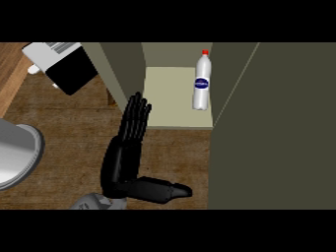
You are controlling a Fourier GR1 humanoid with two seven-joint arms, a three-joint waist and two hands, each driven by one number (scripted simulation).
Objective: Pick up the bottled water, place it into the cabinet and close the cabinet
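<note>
The water bottle (202, 83) already stands inside the cabinet (178, 106), on the pale shelf floor and close against the right inner wall, its red cap up and its long axis upright in the head view, tipped only slightly off that line. Only one hand shows: the left hand (130, 142), rising from the lower edge with its fingers (136, 110) straight and pressed side by side, the thumb stuck out low to the right; it grips nothing. The fingertips sit just at the front left corner of the shelf, beside the cabinet's left wall, so the bottle lies ahead of them and off to the right, apart from them. The right hand is out of sight. The broad dark green panel (283, 123) filling the right side looks like the open door, though its hinge cannot be made out. Judging by this layout, the placing seems done and what remains is the closing; that turns on the door lying to the right of the visible hand, across the shelf opening from it
</note>
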